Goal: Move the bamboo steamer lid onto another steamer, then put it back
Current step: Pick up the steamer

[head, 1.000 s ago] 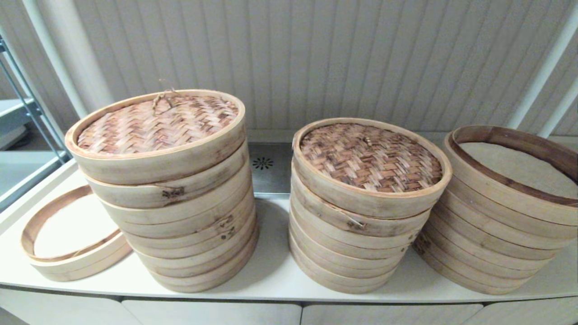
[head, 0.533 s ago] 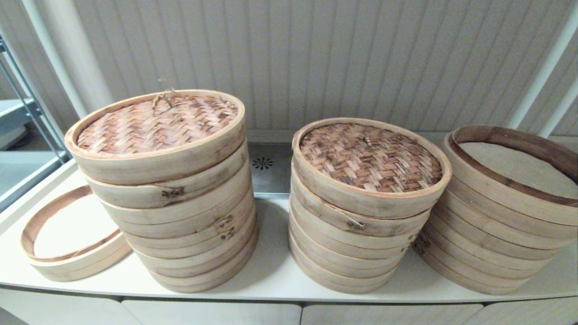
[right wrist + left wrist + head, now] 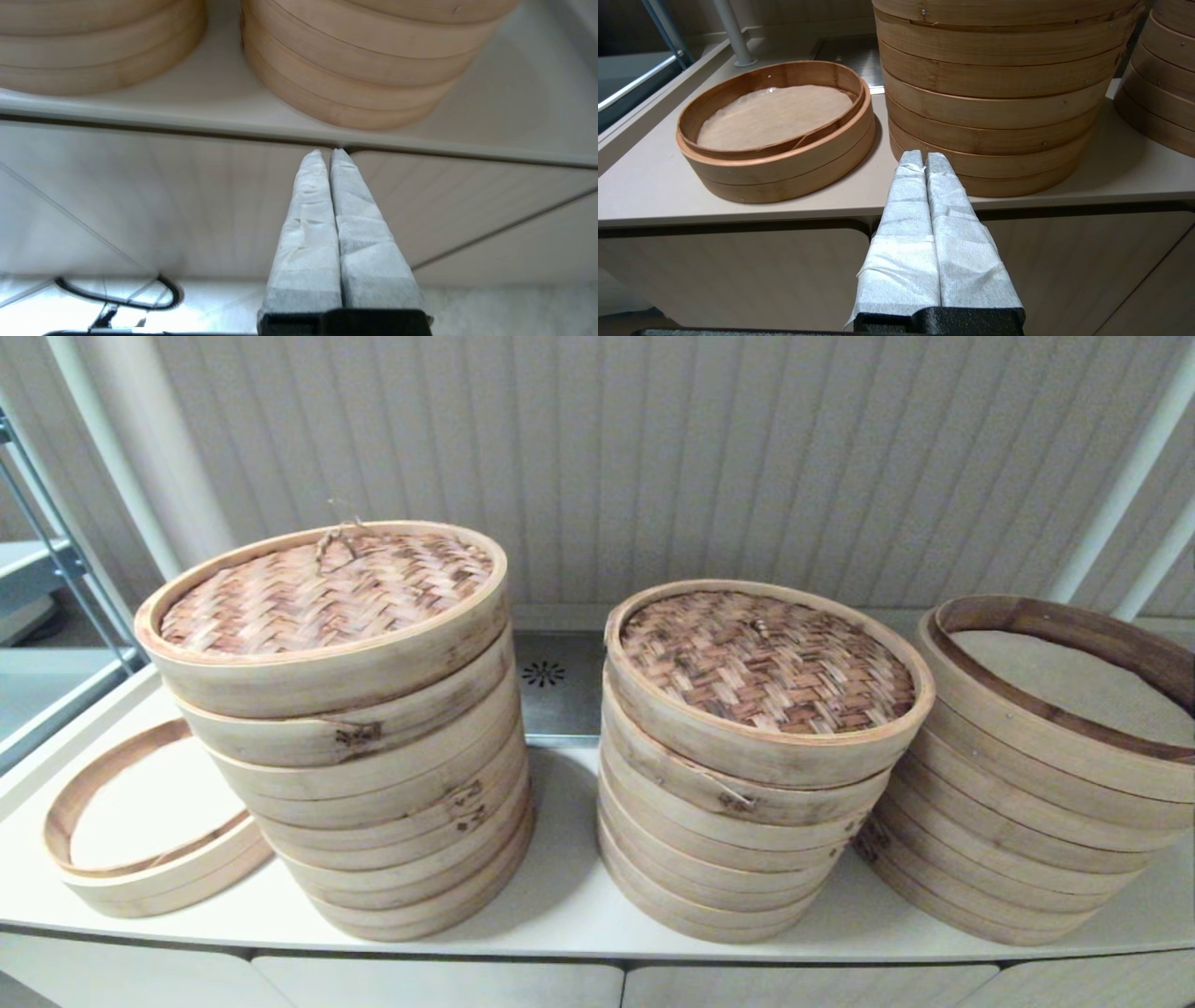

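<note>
Standing on the white counter (image 3: pixel 560 905): three stacks of bamboo steamers and one low steamer on its own, four groups in all. Left stack (image 3: pixel 373 775), the tallest, wears a woven lid (image 3: pixel 322 593) with a small twisted handle at its far edge. Middle stack (image 3: pixel 738 840), shorter, carries a second woven lid (image 3: pixel 766 658), darker in weave. Right stack (image 3: pixel 1018 821) is uncovered; its top tier shows a pale cloth liner inside the rim. Two lids counted, both seated flat on their stacks. The single low steamer (image 3: pixel 140 831) sits at the counter's far left, just beside the left stack, open, also lined with pale cloth. A metal panel with a round drain (image 3: pixel 544 673) lies behind, between the left and middle stacks.

Neither arm shows in the head view. Left gripper (image 3: pixel 923 158), fingers wrapped in white cloth and pressed together on nothing, hangs in front of the counter edge, facing the base of the left stack, low steamer off to one side. Right gripper (image 3: pixel 329 156), wrapped likewise and pressed together on nothing, sits below counter level, facing the cabinet front beneath two stacks.
</note>
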Tool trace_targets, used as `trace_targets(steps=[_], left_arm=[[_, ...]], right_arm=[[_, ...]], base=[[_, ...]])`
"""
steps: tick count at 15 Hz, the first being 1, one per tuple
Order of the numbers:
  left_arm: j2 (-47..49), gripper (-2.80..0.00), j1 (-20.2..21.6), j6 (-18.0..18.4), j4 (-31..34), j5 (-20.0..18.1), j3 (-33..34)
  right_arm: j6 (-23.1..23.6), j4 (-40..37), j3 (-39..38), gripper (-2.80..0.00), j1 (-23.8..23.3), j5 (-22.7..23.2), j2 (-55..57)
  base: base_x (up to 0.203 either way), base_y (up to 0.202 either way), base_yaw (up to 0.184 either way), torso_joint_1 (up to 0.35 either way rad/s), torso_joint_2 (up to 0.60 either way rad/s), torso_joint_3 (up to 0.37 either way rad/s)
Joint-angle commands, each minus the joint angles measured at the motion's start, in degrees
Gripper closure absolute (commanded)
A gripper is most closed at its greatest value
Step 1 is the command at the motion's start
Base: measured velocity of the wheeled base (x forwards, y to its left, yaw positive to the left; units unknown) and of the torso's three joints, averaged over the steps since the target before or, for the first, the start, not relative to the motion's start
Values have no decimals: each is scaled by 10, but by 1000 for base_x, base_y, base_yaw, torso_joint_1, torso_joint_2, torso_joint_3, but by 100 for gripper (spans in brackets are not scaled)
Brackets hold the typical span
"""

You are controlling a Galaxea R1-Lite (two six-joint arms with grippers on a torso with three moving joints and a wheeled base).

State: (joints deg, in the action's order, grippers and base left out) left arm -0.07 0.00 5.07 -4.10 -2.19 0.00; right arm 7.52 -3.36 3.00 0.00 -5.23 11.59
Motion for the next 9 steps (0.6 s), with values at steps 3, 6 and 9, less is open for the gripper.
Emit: trace_targets(steps=[3, 6, 9], left_arm=[[0, 0, 0, -4, -1, 0, 20], [0, 0, 0, -4, -1, 0, 20], [0, 0, 0, -5, -1, 0, 20]], right_arm=[[24, -12, 5, 0, 5, 28, -120], [-13, -8, -15, 0, 5, 65, -119], [-21, 30, -28, 0, 5, 71, -119]], base=[[0, 0, 0, 0, 0, 0], [0, 0, 0, 0, 0, 0], [0, 0, 0, 0, 0, 0]])
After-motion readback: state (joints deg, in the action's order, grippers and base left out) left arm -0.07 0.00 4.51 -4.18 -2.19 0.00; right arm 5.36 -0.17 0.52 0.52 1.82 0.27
